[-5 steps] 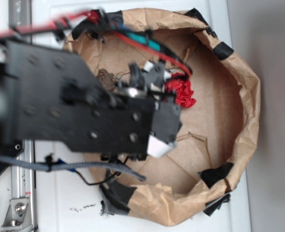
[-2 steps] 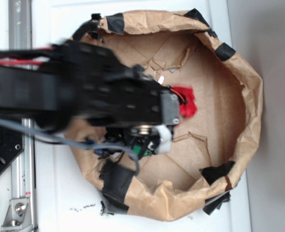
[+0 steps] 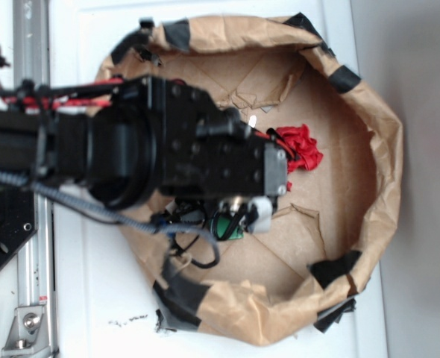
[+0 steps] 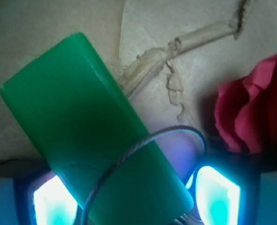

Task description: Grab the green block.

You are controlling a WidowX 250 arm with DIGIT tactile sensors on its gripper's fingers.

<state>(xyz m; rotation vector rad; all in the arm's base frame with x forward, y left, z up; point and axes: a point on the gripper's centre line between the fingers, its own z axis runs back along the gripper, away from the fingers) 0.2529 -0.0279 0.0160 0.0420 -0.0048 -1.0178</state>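
The green block is a smooth flat slab lying aslant on the brown cardboard floor. Its near end reaches down between my two glowing fingertips. My gripper is open: the left pad sits at the block's edge, and a gap shows between the block and the right pad. In the exterior view my gripper hangs right over the green block, only a small part of which peeks out under the black wrist.
A crumpled red paper ball lies just right of the gripper, also seen as the red ball. A brown paper wall with black tape patches rings the floor. A thin cable loops across the block.
The arm has shifted slightly over the green block and steadied there. The red ball now shows more fully.
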